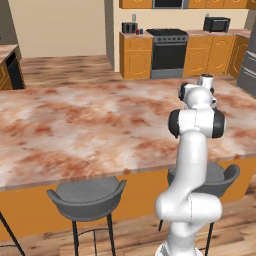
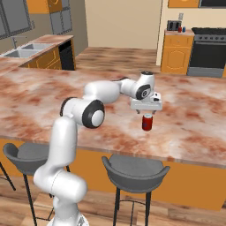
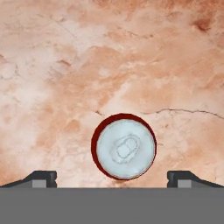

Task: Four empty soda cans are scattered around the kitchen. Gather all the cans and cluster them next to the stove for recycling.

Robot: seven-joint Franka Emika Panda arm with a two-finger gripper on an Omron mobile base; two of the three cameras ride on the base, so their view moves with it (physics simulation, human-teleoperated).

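A red soda can (image 2: 147,122) with a silver top (image 3: 125,148) stands upright on the marble island counter (image 2: 190,119). My gripper (image 2: 147,113) hangs straight above it, pointing down. It is open, and its two fingertips (image 3: 42,178) stand wide on either side of the can without touching it. Far across the room is the black stove (image 1: 169,47) (image 2: 207,48). On the counter to its left, beside a grey toaster (image 1: 129,27), two small cans show, one red (image 1: 137,32) and one blue (image 1: 141,31).
The island's near edge has grey bar stools (image 1: 87,197) (image 2: 134,172) below it. A sink (image 2: 26,49) lies in the left counter. A black microwave (image 1: 216,24) sits right of the stove. Wooden floor separates the island from the far cabinets.
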